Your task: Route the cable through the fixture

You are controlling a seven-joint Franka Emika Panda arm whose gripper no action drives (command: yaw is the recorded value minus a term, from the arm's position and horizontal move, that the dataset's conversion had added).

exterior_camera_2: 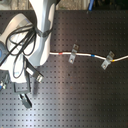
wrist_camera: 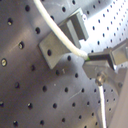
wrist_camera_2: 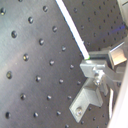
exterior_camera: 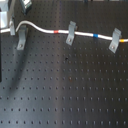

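Claw (wrist_camera: 96,64) pinched narrow on the white cable (wrist_camera: 65,37), which runs lengthwise away from its tips across the forked top of the grey clip (wrist_camera: 59,42) just beyond them, apparently not yet seated.

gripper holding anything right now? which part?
Yes: the gripper is shut on the cable, pinching a plain white stretch beside a fixture, away from the red and blue bands.

white rounded arm (exterior_camera_2: 42,25) draped with black cables (exterior_camera_2: 22,42), grey metal gripper (wrist_camera: 100,62).
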